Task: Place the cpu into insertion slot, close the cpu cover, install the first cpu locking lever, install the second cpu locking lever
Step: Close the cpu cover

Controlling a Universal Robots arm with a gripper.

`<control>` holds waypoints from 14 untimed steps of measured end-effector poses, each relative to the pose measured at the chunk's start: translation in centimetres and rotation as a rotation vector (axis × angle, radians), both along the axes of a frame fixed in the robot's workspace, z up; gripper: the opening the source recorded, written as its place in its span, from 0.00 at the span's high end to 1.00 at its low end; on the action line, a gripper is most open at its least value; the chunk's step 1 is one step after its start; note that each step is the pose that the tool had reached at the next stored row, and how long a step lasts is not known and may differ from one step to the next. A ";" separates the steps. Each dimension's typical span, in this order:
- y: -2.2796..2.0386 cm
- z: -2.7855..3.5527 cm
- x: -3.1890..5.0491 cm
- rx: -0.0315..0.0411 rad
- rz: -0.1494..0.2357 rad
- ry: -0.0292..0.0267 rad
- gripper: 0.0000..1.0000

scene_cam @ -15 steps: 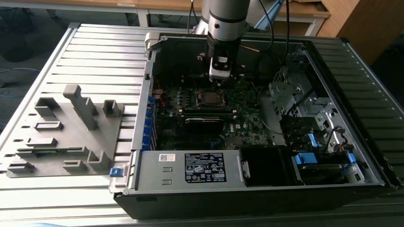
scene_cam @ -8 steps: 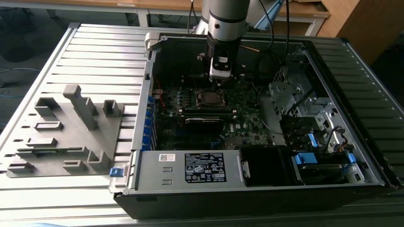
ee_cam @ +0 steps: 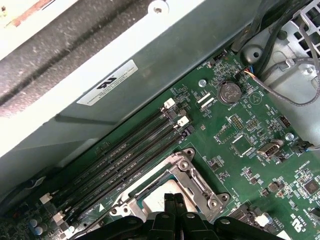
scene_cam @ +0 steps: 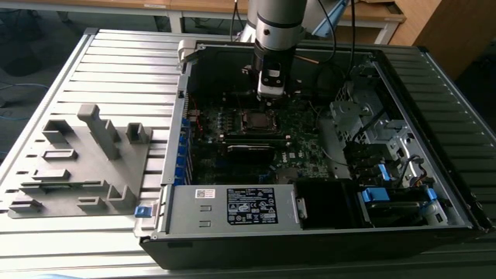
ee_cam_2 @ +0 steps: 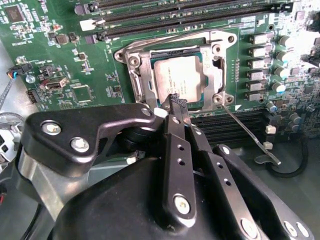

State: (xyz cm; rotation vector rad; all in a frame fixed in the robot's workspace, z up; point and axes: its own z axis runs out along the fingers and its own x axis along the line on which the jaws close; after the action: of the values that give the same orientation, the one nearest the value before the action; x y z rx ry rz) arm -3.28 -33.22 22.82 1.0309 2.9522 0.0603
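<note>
A slatted metal surface carries an open computer case lying on its side. A grey plastic fixture rests on the surface at the exterior view's left, just beside the case. Inside the case lies a green motherboard.

The arm reaches down into the case, and its gripper hangs right above the slot.

In the second wrist view the silver cover lies flat over the slot, and the grey cpu shows through its square window. The black fingers are pressed together and grip nothing. Their tips sit at the near edge of the cpu, where it meets the cover frame; whether they touch it is not clear.

A thin wire lever angles away from one corner of the cover, standing free of the frame. A second lever runs along the cover's far side, next to the memory slots.
</note>
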 end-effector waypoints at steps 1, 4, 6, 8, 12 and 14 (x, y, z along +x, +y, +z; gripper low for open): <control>0.00 0.00 0.00 0.0001 0.003 0.0000 0.89; 0.00 0.00 0.00 0.0003 0.015 -0.0001 0.89; 0.00 0.00 0.00 0.0003 0.018 0.0000 0.89; 0.00 0.00 0.00 0.0003 0.019 0.0000 0.89; 0.00 0.00 0.00 0.0003 0.019 0.0000 0.89; 0.00 0.00 0.00 0.0004 0.032 0.0000 0.89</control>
State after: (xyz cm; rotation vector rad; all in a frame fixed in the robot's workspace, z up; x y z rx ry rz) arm -3.28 -33.22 22.82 0.9840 2.9689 0.0612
